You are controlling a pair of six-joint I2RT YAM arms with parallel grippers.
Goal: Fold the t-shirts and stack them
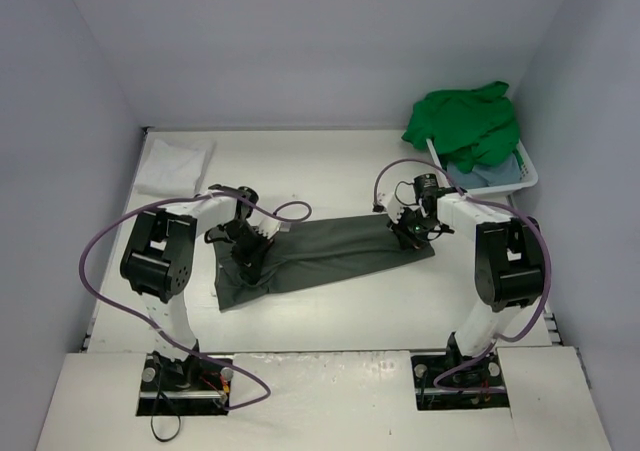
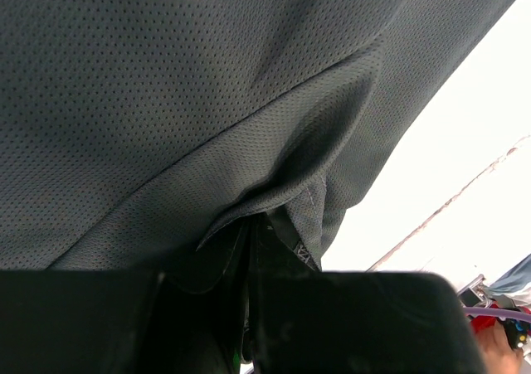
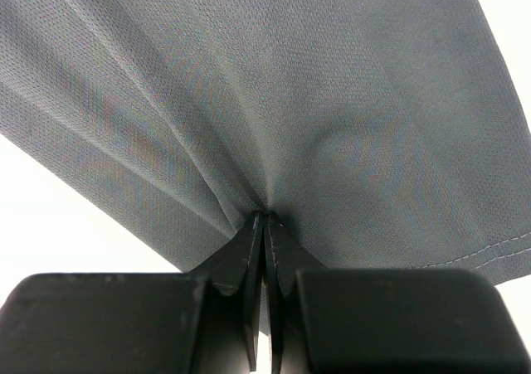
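The dark grey-olive t-shirt lies stretched across the middle of the table. My left gripper is shut on its left end; the cloth fills the left wrist view and bunches at the closed jaws. My right gripper is shut on its right end; the cloth fans out in pleats from the closed jaws. A folded white t-shirt lies at the far left. The bright green t-shirt is heaped on the basket, over a light blue t-shirt.
A white plastic basket stands at the far right by the wall. White walls close in the table on the left, back and right. Purple cables loop from both arms.
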